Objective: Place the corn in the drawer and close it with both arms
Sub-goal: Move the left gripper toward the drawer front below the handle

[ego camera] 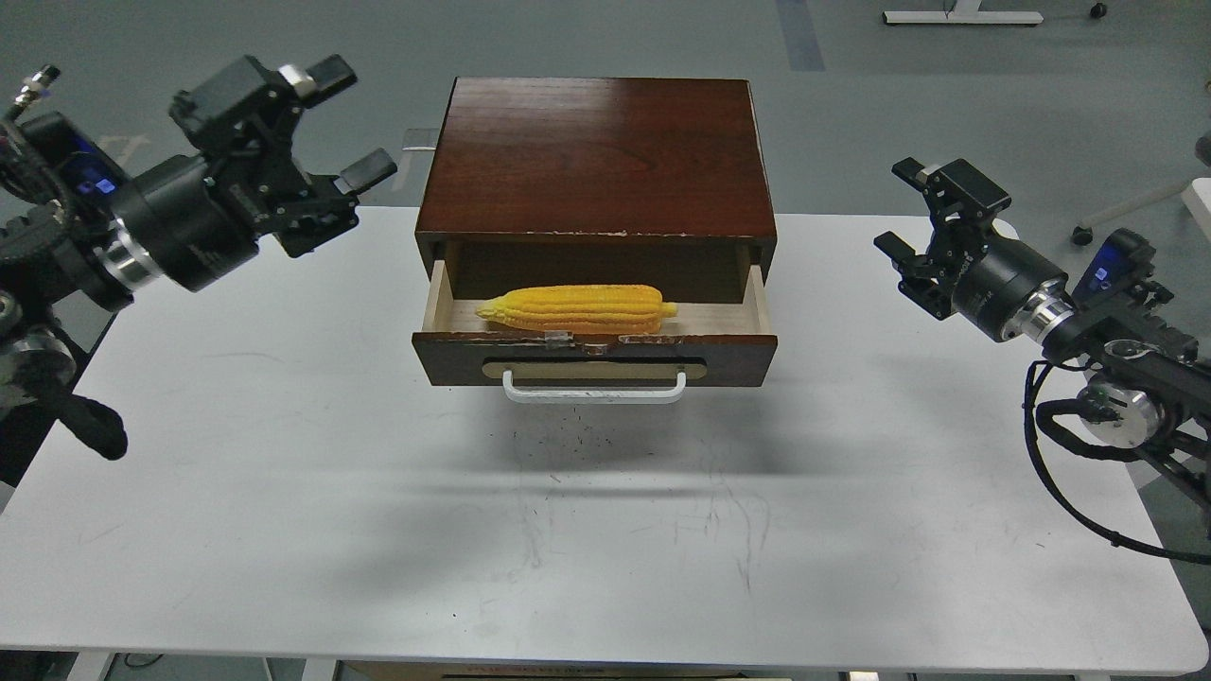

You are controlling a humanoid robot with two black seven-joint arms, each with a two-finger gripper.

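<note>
The corn [577, 308] lies lengthwise inside the drawer [594, 357], tapered end to the left. The drawer stands pulled out from the dark brown cabinet [596, 156], its white handle [594, 390] facing me. My left gripper [352, 121] is open and empty, held above the table to the left of the cabinet's top. My right gripper [903, 208] is open and empty, to the right of the cabinet well above the drawer's height. Neither gripper touches the drawer or the corn.
The white table [284, 473] spreads wide in front of the drawer, with scuff marks near the middle. Its front edge runs along the bottom of the view. Grey floor lies behind, with a white stand base [960, 16] at the far back right.
</note>
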